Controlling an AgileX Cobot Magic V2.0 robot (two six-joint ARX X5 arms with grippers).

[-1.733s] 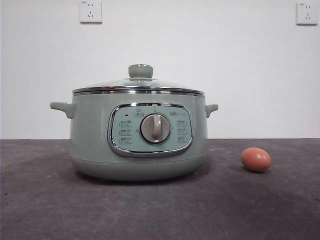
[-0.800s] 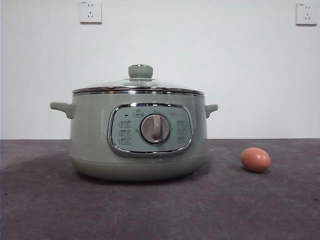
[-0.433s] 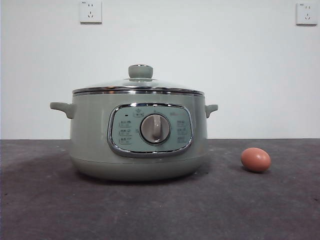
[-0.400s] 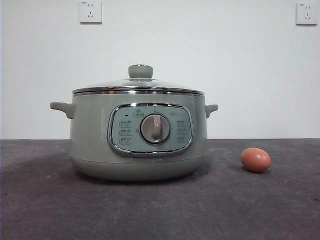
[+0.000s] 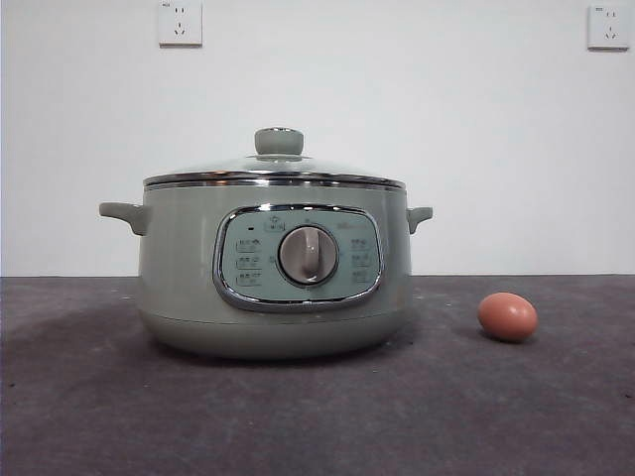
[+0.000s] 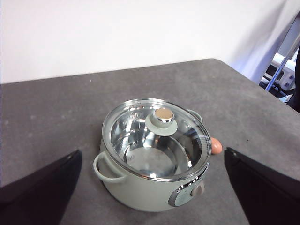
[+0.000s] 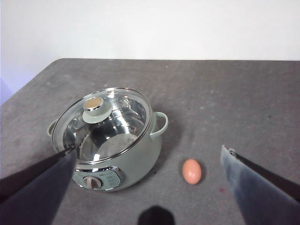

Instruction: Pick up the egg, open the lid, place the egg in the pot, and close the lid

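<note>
The sage-green pot (image 5: 273, 278) stands on the dark table with the glass lid (image 5: 275, 171) closed on it, green knob on top. The brown egg (image 5: 507, 316) lies on the table to its right, apart from it. In the left wrist view the pot (image 6: 140, 190), the lid (image 6: 157, 140) and part of the egg (image 6: 216, 145) lie well below my left gripper (image 6: 152, 206), whose jaws are wide open and empty. In the right wrist view the pot (image 7: 136, 161), the lid (image 7: 101, 124) and the egg (image 7: 191, 171) lie below my right gripper (image 7: 147, 197), open and empty.
A white wall with two power sockets (image 5: 180, 22) stands behind the table. The dark grey table (image 5: 317, 416) stretches around the pot. Neither arm shows in the front view.
</note>
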